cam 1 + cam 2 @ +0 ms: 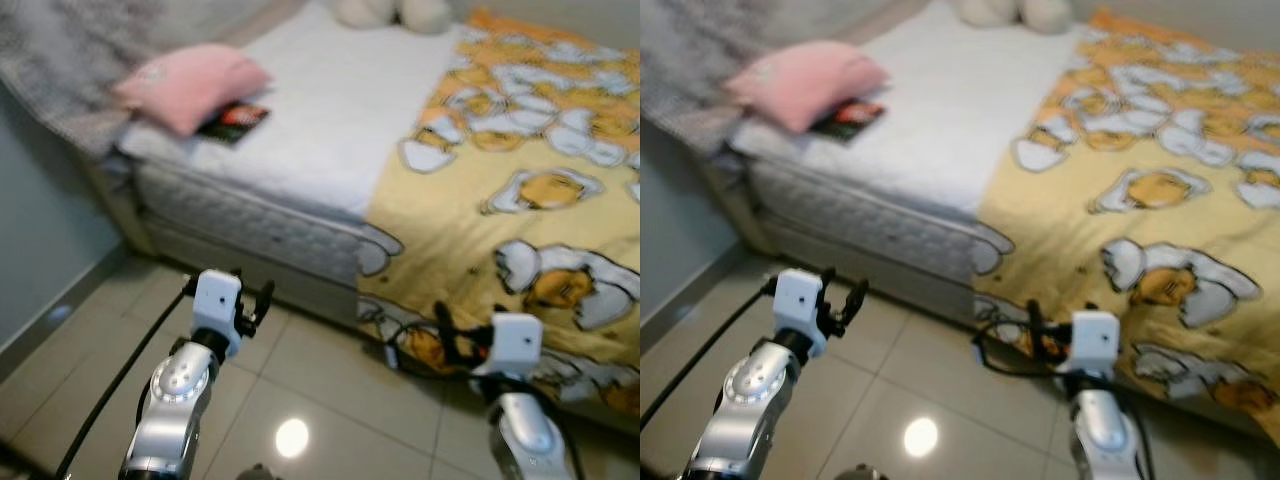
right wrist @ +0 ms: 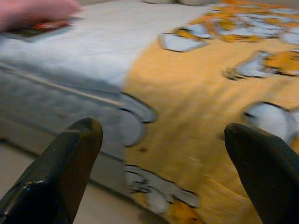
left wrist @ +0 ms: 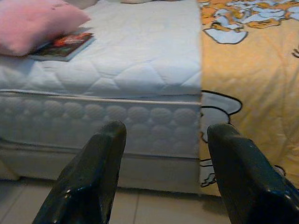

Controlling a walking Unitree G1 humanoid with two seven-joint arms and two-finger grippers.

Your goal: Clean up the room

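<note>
A bed with a bare white mattress (image 1: 330, 110) stands before me. A yellow blanket (image 1: 520, 170) printed with cartoon figures covers its right half and hangs over the near side. On the mattress's left lie a pink pillow (image 1: 190, 85) and, half under it, a dark book (image 1: 235, 120); both also appear in the left wrist view, pillow (image 3: 32, 23) and book (image 3: 63, 45). My left gripper (image 1: 255, 300) is held low over the floor, short of the bed's side, open and empty. My right gripper (image 1: 450, 335) is open too, close to the hanging blanket edge.
A grey curtain (image 1: 70, 50) drapes at the bed's far left. Pale plush toys (image 1: 395, 10) sit at the head of the bed. Glossy beige floor tiles (image 1: 330, 400) stretch between me and the bed. A grey wall (image 1: 40, 220) stands on the left.
</note>
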